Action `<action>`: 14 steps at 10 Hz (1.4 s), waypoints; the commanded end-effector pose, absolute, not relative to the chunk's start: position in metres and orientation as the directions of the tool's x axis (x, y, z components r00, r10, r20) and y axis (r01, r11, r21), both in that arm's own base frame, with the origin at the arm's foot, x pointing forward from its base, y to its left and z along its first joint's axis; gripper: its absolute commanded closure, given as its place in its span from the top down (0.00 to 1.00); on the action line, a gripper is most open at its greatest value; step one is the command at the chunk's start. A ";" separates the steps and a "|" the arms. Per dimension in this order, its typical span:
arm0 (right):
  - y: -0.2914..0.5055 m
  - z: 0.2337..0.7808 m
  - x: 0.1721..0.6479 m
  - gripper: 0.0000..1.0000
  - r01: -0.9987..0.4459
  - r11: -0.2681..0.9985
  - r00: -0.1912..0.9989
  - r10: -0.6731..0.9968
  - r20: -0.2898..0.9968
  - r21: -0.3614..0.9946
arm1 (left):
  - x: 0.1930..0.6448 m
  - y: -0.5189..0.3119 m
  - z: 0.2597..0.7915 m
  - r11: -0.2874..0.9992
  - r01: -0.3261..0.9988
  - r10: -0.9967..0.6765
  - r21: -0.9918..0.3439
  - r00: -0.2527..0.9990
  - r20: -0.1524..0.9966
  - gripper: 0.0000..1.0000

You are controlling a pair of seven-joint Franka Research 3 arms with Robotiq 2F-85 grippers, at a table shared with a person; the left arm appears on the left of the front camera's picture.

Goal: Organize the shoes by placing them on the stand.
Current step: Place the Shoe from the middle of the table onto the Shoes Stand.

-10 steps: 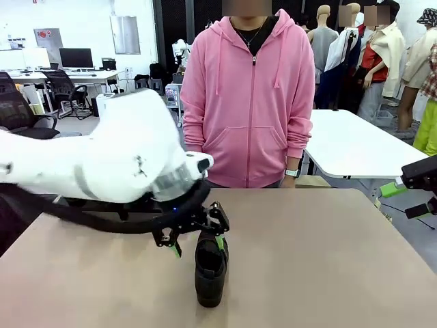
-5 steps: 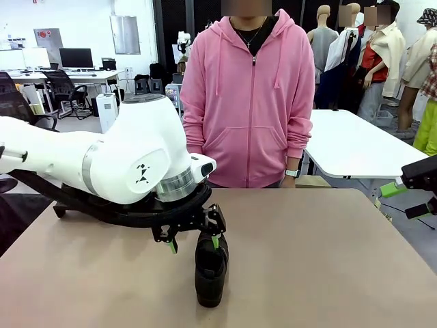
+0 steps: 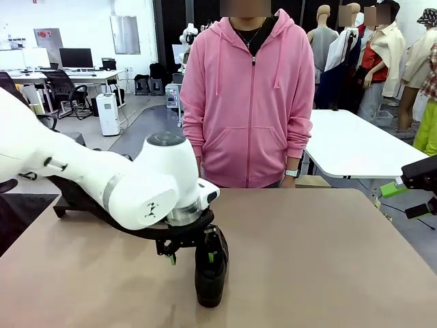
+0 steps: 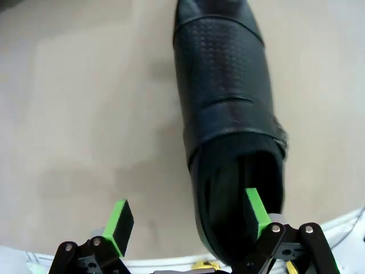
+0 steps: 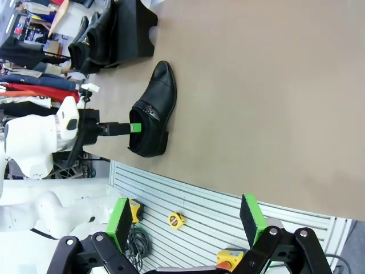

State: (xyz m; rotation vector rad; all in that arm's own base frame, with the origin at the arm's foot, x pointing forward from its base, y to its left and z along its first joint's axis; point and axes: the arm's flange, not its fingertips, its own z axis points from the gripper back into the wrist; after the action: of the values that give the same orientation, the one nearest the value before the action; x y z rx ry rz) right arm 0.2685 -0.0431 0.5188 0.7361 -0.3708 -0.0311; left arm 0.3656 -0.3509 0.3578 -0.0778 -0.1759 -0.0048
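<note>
A glossy black shoe (image 3: 210, 275) stands alone at the middle of the table, heel toward me. My left gripper (image 3: 192, 257) is down at its heel end, open. In the left wrist view one green pad (image 4: 255, 210) sits inside the shoe (image 4: 225, 108) opening, and the other pad (image 4: 120, 220) hangs outside over bare table. The right wrist view shows the same shoe (image 5: 153, 111) and, farther off, the black stand (image 5: 137, 25) with shoes (image 5: 91, 40) on it. My right gripper (image 3: 410, 198) hovers open beyond the table's right edge, also seen as the right gripper (image 5: 185, 220) with nothing between its fingers.
A person in a pink hoodie (image 3: 249, 102) stands at the far edge of the table (image 3: 328, 260), hands down. The white left arm (image 3: 102, 181) spans the table's left half. Below the table edge a slatted surface (image 5: 188, 200) holds a tape measure and cables.
My left arm has swung lower and nearer, bringing the gripper down onto the shoe's heel end. The shoe and the right arm have not moved.
</note>
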 end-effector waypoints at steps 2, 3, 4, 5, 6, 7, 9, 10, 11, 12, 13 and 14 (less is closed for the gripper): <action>-0.041 0.522 0.267 1.00 -0.084 0.728 0.935 -0.178 0.306 0.680 | 0.376 -0.364 0.349 0.998 -0.041 0.049 -0.042 0.976 0.211 1.00; -0.041 0.522 0.267 1.00 -0.084 0.728 0.935 -0.178 0.306 0.680 | 0.375 -0.365 0.351 0.998 -0.051 0.057 -0.034 0.972 0.226 0.40; -0.041 0.522 0.267 1.00 -0.084 0.728 0.935 -0.178 0.306 0.680 | 0.375 -0.364 0.352 0.998 -0.043 0.051 -0.039 0.970 0.238 0.00; -0.041 0.522 0.267 1.00 -0.084 0.728 0.935 -0.178 0.306 0.680 | 0.373 -0.364 0.353 0.998 -0.039 0.050 -0.047 0.969 0.240 0.00; -0.041 0.522 0.267 1.00 -0.084 0.728 0.935 -0.178 0.306 0.680 | 0.374 -0.363 0.352 0.998 -0.036 0.046 -0.045 0.969 0.243 0.00; -0.041 0.522 0.267 1.00 -0.084 0.728 0.935 -0.178 0.306 0.680 | 0.374 -0.364 0.351 0.999 -0.033 0.042 -0.039 0.968 0.246 0.00; -0.041 0.522 0.267 1.00 -0.084 0.728 0.935 -0.178 0.306 0.680 | 0.371 -0.365 0.350 0.999 -0.011 0.019 -0.034 0.968 0.249 0.00; -0.041 0.522 0.267 1.00 -0.084 0.728 0.935 -0.178 0.306 0.680 | 0.368 -0.366 0.350 0.999 0.005 0.005 -0.040 0.967 0.254 0.00; -0.041 0.522 0.267 1.00 -0.084 0.728 0.935 -0.178 0.306 0.680 | 0.367 -0.366 0.351 0.999 0.008 0.004 -0.047 0.967 0.255 0.00; -0.041 0.522 0.267 1.00 -0.084 0.728 0.935 -0.178 0.306 0.680 | 0.366 -0.366 0.352 0.999 0.011 0.002 -0.049 0.966 0.258 0.00; -0.041 0.522 0.267 1.00 -0.084 0.728 0.935 -0.178 0.306 0.680 | 0.364 -0.366 0.355 0.998 0.023 -0.009 -0.050 0.965 0.262 0.00; -0.041 0.522 0.267 1.00 -0.084 0.728 0.935 -0.178 0.306 0.680 | 0.361 -0.366 0.366 0.998 0.037 -0.022 -0.050 0.959 0.283 0.00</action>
State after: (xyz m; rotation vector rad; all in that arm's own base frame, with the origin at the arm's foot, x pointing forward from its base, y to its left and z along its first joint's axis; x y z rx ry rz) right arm 0.2685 -0.0431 0.5188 0.7362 -0.3706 -0.0313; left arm 0.3652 -0.3676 0.3582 -0.0542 -0.2371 -0.0132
